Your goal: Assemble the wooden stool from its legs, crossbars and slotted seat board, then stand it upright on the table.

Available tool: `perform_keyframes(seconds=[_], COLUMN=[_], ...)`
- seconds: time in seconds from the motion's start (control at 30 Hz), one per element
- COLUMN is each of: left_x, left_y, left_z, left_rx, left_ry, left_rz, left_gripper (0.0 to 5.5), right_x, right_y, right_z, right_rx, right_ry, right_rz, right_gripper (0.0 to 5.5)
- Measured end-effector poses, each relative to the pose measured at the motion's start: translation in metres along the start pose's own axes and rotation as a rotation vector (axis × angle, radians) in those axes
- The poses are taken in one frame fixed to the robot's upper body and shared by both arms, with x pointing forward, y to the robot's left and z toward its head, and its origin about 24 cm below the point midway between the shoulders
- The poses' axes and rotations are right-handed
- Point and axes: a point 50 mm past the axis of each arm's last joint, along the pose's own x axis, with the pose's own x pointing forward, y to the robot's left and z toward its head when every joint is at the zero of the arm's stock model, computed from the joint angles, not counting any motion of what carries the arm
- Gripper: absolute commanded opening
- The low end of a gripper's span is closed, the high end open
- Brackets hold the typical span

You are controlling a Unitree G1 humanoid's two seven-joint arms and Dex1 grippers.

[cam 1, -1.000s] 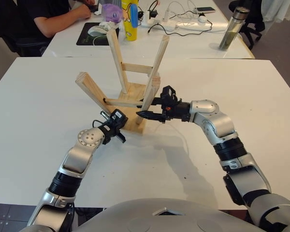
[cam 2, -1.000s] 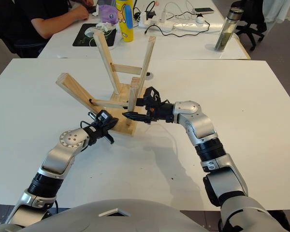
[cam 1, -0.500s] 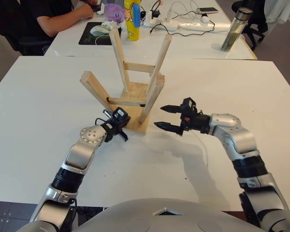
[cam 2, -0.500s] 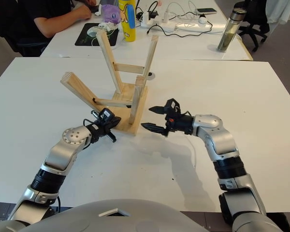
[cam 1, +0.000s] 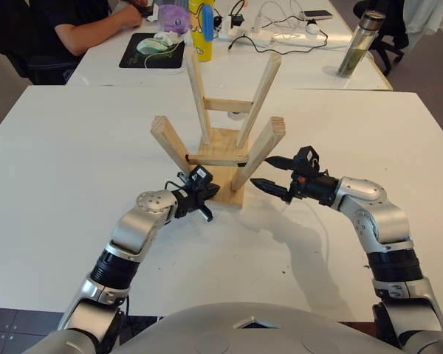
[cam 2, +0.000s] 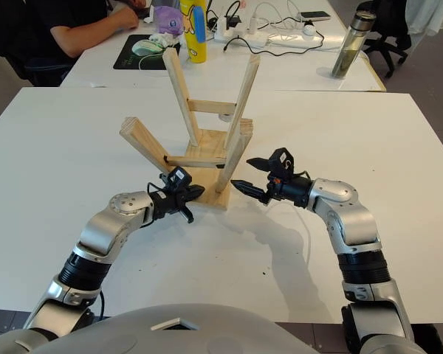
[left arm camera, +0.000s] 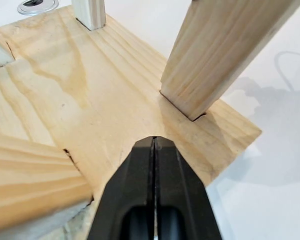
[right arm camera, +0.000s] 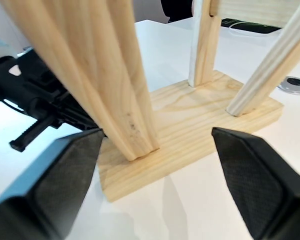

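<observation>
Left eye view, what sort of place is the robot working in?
Probably a shared office or lab. The white work table backs onto a second desk that holds a computer mouse on a pad, a power strip with tangled cables, and a steel bottle.

The left hand [cam 1: 201, 198] is shut, with its fingers [left arm camera: 140, 170] pressed flat together. Its tip sits right at the near left side of the stool [cam 1: 215, 158], on a low, bent arm. The right hand [cam 1: 260, 171] is spread wide just beside the stool's right side, with its elbow bent.
</observation>
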Motion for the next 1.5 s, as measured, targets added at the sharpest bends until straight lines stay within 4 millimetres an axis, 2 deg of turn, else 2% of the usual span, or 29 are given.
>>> perform_keyframes(seconds=[0.1, 0.2, 0.3, 0.4, 0.5, 0.6, 0.77, 0.87, 1.03, 1.17, 1.33, 1.4, 1.5], left_x=[-0.017, -0.042, -0.054, -0.048, -0.036, -0.026, -0.026, -0.025, -0.015, -0.009, -0.009, -0.009, -0.008], left_y=[-0.01, -0.007, -0.009, -0.011, -0.015, -0.017, -0.017, -0.015, -0.007, -0.006, -0.007, -0.007, -0.006], left_z=[-0.006, -0.007, -0.02, -0.035, -0.039, -0.035, -0.023, -0.024, -0.04, -0.038, -0.039, -0.039, -0.038], left_rx=[0.043, 0.084, 0.089, 0.066, 0.013, -0.031, -0.036, -0.024, -0.02, 0.013, 0.023, 0.024, 0.027], left_ry=[-0.042, -0.128, -0.195, -0.21, -0.254, -0.325, -0.443, -0.435, -0.319, -0.287, -0.267, -0.266, -0.264], left_rz=[-0.057, -0.038, -0.004, 0.028, 0.067, 0.106, 0.126, 0.143, 0.194, 0.179, 0.174, 0.173, 0.171], left_gripper=[0.0, 0.0, 0.0, 0.0, 0.0, 0.0, 0.0, 0.0, 0.0, 0.0, 0.0, 0.0, 0.0], right_x=[-0.016, -0.029, -0.041, -0.045, -0.042, -0.037, -0.037, -0.036, -0.031, -0.033, -0.034, -0.033, -0.026], right_y=[-0.008, -0.012, -0.023, -0.031, -0.039, -0.046, -0.052, -0.051, -0.042, -0.016, 0.019, 0.027, 0.033], right_z=[-0.009, -0.02, -0.025, -0.023, -0.012, 0.003, 0.017, 0.025, 0.069, 0.122, 0.171, 0.178, 0.179], right_rx=[0.025, 0.044, 0.027, 0.021, -0.013, -0.023, 0.021, 0.045, 0.046, 0.077, 0.153, 0.173, 0.193], right_ry=[0.02, 0.047, 0.053, 0.031, 0.006, -0.031, -0.14, -0.214, -0.368, -0.535, -0.719, -0.752, -0.748], right_rz=[-0.079, -0.162, -0.287, -0.347, -0.368, -0.346, -0.331, -0.317, -0.241, -0.055, 0.21, 0.251, 0.26], right_gripper=[4.01, 4.01, 4.01, 4.01, 4.01, 3.57, 2.79, 2.36, 1.49, 0.79, 0.01, 0.01, 0.01])
